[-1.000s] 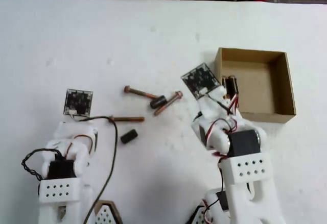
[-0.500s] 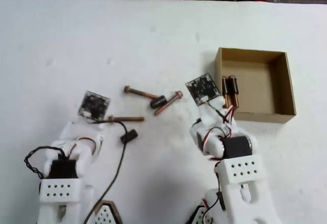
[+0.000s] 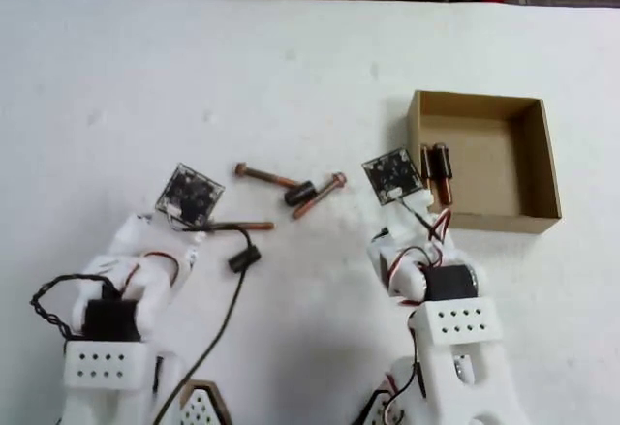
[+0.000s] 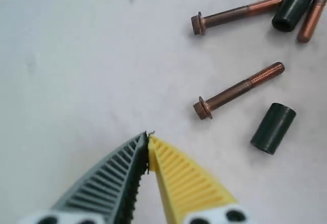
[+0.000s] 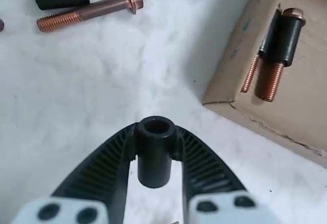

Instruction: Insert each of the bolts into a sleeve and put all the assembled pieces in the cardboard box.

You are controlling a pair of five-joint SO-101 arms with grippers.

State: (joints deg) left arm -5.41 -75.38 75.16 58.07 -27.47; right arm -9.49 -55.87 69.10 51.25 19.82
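Sleeve [image 5: 155,155] clamped in R gripper [image 5: 155,132], bore outward, likely for insertion; centre-right of high view, beside box [image 3: 481,106]. L gripper [image 4: 147,140] closed, empty, near bolt [image 4: 237,90], centre-left.

White table [image 3: 291,67], seen from above, far edge against a dark background. Toward the right side, a cardboard box [image 3: 504,220], open at the top, well apart from the far edge. Around the middle, three loose copper-coloured bolts flat on the surface: first bolt [image 3: 263,176] with head pointing left, second bolt [image 3: 318,197] slanted, head toward the box, third bolt [image 3: 247,225] closer to the near edge and roughly parallel to it. On its side between the threaded ends of the first two, a black sleeve [image 3: 300,193] (touching or just beside, hard to tell). Alone, just on the near-edge side of the third bolt and apart from it, a second black sleeve [image 4: 273,128]
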